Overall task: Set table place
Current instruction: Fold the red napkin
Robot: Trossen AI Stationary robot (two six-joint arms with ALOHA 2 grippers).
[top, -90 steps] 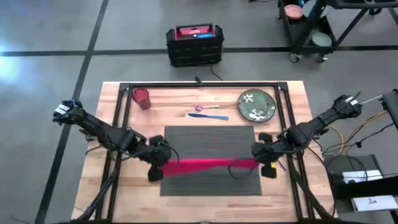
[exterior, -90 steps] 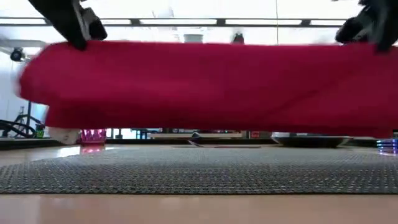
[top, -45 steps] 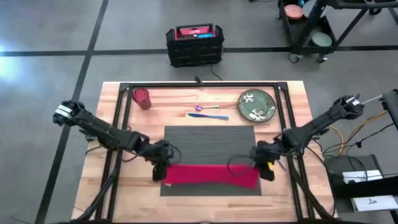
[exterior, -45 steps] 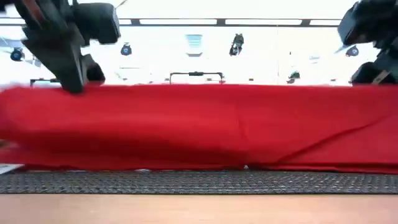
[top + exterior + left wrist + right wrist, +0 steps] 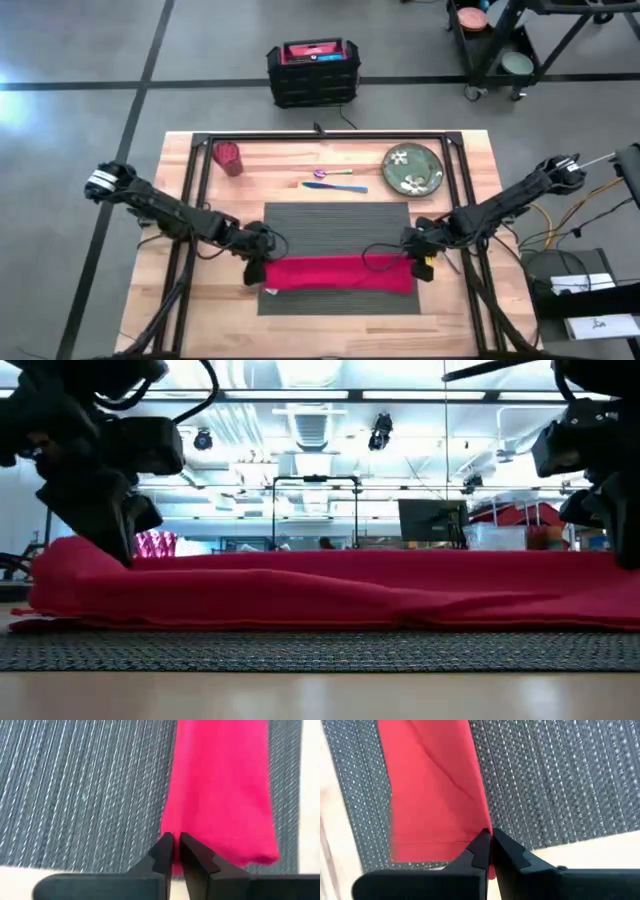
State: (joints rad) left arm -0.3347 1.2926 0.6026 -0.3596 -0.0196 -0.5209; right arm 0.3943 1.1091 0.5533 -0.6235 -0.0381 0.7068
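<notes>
While both arms are reaching inward low over the wooden surface (image 5: 470, 160), the scene is reading like this:

Placemat: the dark grey ribbed placemat (image 5: 337, 225) is lying flat at the middle of the surface, its long side running across.

Napkin: the red napkin (image 5: 338, 274) is lying as a long folded strip along the near edge of the placemat, sagging onto it between the two pincers.

Left pincer: the left pincer (image 5: 263, 274) is sitting at the napkin's left end, its fingers (image 5: 164, 851) pinched together on the cloth edge; the arm is stretching in from the left side, slanting down toward the mat.

Right pincer: the right pincer (image 5: 417, 264) is sitting at the napkin's right end, its fingers (image 5: 481, 847) clamped on the cloth corner; the arm is slanting in from the right.

Far side: a green plate (image 5: 413, 168), cutlery (image 5: 335, 180) and a red cup (image 5: 228, 157) are lying beyond the placemat, well apart from both pincers.
</notes>
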